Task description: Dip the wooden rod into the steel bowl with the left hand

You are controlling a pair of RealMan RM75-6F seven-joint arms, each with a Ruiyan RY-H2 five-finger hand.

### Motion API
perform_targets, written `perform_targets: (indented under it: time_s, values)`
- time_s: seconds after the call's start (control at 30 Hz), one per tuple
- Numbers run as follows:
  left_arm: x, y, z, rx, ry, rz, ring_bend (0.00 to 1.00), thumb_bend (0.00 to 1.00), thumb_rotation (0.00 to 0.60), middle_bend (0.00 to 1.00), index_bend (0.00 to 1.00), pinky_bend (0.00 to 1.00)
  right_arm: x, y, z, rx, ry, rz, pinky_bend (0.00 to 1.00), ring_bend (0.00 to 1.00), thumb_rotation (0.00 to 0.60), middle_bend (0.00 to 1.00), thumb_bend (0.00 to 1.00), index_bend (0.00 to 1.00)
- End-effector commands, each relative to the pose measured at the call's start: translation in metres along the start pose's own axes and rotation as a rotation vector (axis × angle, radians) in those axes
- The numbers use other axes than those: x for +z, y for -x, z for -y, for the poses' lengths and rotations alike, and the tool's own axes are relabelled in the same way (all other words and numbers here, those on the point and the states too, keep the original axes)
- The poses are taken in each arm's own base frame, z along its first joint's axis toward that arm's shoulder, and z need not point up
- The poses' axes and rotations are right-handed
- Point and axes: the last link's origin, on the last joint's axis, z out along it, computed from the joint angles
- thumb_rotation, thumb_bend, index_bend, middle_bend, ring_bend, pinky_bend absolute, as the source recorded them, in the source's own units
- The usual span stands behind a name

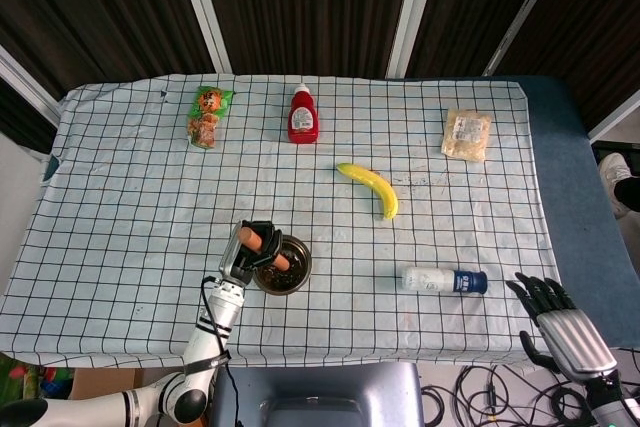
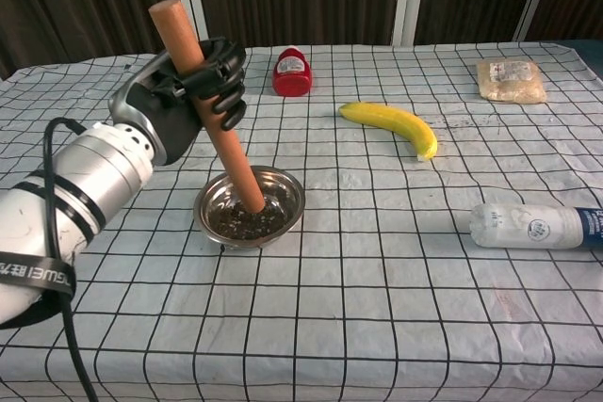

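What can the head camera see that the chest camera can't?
Only the head view shows the right hand, open past the table's near right corner, and the snack bag. Both views show the rod's tip down in the dark bits inside the bowl. Both show the left hand holding the rod, the ketchup, banana, white bottle and packet.

cloth: you see a white tablecloth (image 2: 396, 327) ruled with a black grid
rod: your reddish-brown wooden rod (image 2: 209, 108)
bowl: shiny silver steel bowl (image 2: 287, 206), dark specks inside
left hand: black-fingered left hand (image 2: 193, 91) on a silver-grey wrist
right hand: black and silver right hand (image 1: 560, 325)
fruit: yellow banana (image 2: 391, 123)
bottles: red squeeze bottle (image 2: 292, 72); white bottle with a blue label (image 2: 528, 225)
packets: green and orange snack packet (image 1: 208, 112); pale beige packet (image 2: 510, 79)
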Motion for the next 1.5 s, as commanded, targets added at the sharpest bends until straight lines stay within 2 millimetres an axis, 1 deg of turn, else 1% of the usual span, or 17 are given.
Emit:
perform_targets:
  time_s: [0.03,0.17,0.43,0.53,0.73,0.87,1.0,1.17,1.3,1.4,1.47,1.5]
  values:
    - [0.002,0.003,0.008,0.007,-0.011,0.004,0.93,1.0,0.6,1.0,0.95,1.0,-0.001,0.0,0.0,0.0,-0.001,0.0,0.0,0.0,0.6,0.0,0.48,0.0]
    - [0.004,0.0,0.02,0.031,-0.032,0.0,0.93,1.0,0.6,1.0,0.95,1.0,-0.002,-0.003,-0.002,0.006,0.005,-0.009,0.0,0.0,0.6,0.0,0.48,0.0]
    - [0.002,0.001,0.031,0.071,-0.047,0.021,0.93,1.0,0.6,1.0,0.95,1.0,-0.002,-0.004,-0.003,0.004,0.015,-0.021,0.0,0.0,0.6,0.0,0.48,0.0]
    - [0.003,0.002,0.028,0.066,-0.029,0.017,0.93,1.0,0.6,1.0,0.95,1.0,-0.003,-0.005,-0.003,0.005,0.013,-0.021,0.0,0.0,0.6,0.0,0.48,0.0]
    - [0.008,0.001,0.011,0.055,0.023,0.01,0.93,1.0,0.6,1.0,0.95,1.0,-0.004,-0.005,-0.004,0.008,0.011,-0.022,0.0,0.0,0.6,0.0,0.48,0.0]
    - [0.009,0.001,0.005,0.056,0.031,0.01,0.93,1.0,0.6,1.0,0.95,1.0,-0.004,-0.005,-0.003,0.008,0.01,-0.022,0.0,0.0,0.6,0.0,0.48,0.0]
    - [0.007,0.002,0.01,0.072,0.012,0.02,0.93,1.0,0.6,1.0,0.95,1.0,-0.004,-0.005,-0.003,0.008,0.011,-0.023,0.0,0.0,0.6,0.0,0.48,0.0]
    - [0.001,0.004,0.025,0.1,-0.027,0.038,0.93,1.0,0.6,1.0,0.95,1.0,-0.003,-0.006,-0.003,0.008,0.012,-0.024,0.0,0.0,0.6,0.0,0.48,0.0]
    - [0.0,0.005,0.033,0.108,-0.039,0.043,0.93,0.99,0.6,1.0,0.95,1.0,-0.003,-0.006,-0.004,0.008,0.014,-0.026,0.0,0.0,0.6,0.0,0.48,0.0]
    - [0.001,0.005,0.034,0.12,-0.029,0.049,0.93,0.99,0.6,1.0,0.95,1.0,-0.003,-0.006,-0.004,0.008,0.015,-0.026,0.0,0.0,0.6,0.0,0.48,0.0]
    - [0.003,0.004,0.029,0.113,-0.009,0.048,0.93,0.99,0.6,1.0,0.95,1.0,-0.003,-0.007,-0.004,0.009,0.016,-0.027,0.0,0.0,0.6,0.0,0.48,0.0]
    - [0.003,0.004,0.024,0.106,0.01,0.047,0.93,0.99,0.6,1.0,0.95,1.0,-0.003,-0.007,-0.005,0.01,0.017,-0.027,0.0,0.0,0.6,0.0,0.48,0.0]
